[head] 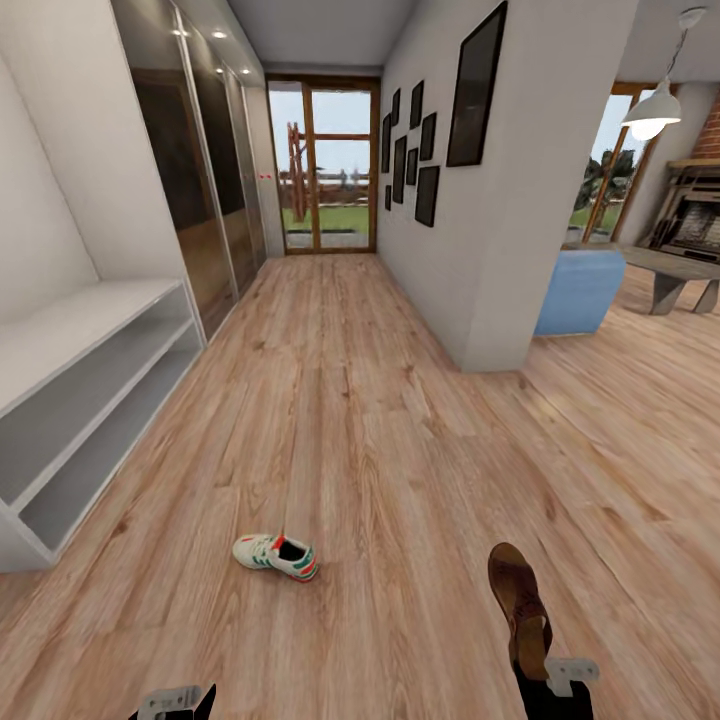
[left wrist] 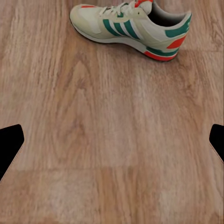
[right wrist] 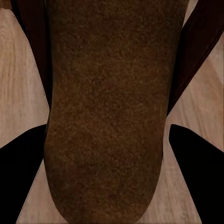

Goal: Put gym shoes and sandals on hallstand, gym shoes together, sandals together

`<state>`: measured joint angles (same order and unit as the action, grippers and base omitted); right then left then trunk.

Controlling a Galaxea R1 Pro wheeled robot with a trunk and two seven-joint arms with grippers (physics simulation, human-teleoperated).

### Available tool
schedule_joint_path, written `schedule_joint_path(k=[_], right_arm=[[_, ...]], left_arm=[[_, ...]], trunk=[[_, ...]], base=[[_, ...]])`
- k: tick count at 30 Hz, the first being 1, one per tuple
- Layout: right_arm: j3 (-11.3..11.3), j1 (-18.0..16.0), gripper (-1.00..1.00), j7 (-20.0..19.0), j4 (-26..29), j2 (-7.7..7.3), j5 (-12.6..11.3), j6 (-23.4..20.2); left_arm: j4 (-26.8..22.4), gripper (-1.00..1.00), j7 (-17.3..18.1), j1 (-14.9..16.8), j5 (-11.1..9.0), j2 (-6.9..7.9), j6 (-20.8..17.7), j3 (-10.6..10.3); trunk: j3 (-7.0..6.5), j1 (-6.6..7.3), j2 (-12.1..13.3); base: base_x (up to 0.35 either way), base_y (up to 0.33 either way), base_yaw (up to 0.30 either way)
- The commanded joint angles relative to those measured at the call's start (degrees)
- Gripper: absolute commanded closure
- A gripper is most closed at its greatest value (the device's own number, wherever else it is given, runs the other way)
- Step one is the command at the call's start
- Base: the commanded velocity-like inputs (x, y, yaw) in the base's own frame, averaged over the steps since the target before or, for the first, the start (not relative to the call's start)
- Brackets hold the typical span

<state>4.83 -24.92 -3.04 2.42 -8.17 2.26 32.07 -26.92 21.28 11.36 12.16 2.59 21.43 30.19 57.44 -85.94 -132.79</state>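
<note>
The right gripper [head: 545,672] is clamped on a sandal [head: 519,606], held toe-forward above the floor [head: 380,430]; in its wrist view the footbed sits between the fingers. The left gripper [head: 175,702] hangs low with its jaws apart and holds nothing; a gym shoe [head: 275,555] lies on its sole on the floor ahead of it. The rack [head: 90,400] stands along the left wall, both shelves bare. The grip looks to be at the heel end, so the long sandal could pivot or slip during a swing to the rack.
</note>
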Motion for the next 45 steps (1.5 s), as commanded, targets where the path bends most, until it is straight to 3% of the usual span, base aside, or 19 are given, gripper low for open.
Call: schedule_joint_path(k=[1, 22, 45], right_arm=[[0.54, -0.04, 1.00, -0.30, -0.04, -0.01, 0.20, 0.18], [0.54, -0.04, 1.00, -0.30, -0.04, -0.02, 0.20, 0.18], [0.54, -0.04, 1.00, -0.30, -0.04, -0.01, 0.20, 0.18]], left_arm=[[0.03, -1.00, 0.34, 0.06, 0.58, -0.04, 0.28, 0.49], [0.03, -1.00, 0.34, 0.06, 0.58, -0.04, 0.28, 0.49], [0.03, -1.00, 0.34, 0.06, 0.60, -0.04, 0.28, 0.45]], trunk=[[0.05, -0.02, -0.02], [0.05, -0.02, -0.02], [0.05, -0.02, -0.02]], base=[[0.339, 0.000, 0.000], [0.338, -0.012, 0.000], [0.271, -0.162, 0.000]])
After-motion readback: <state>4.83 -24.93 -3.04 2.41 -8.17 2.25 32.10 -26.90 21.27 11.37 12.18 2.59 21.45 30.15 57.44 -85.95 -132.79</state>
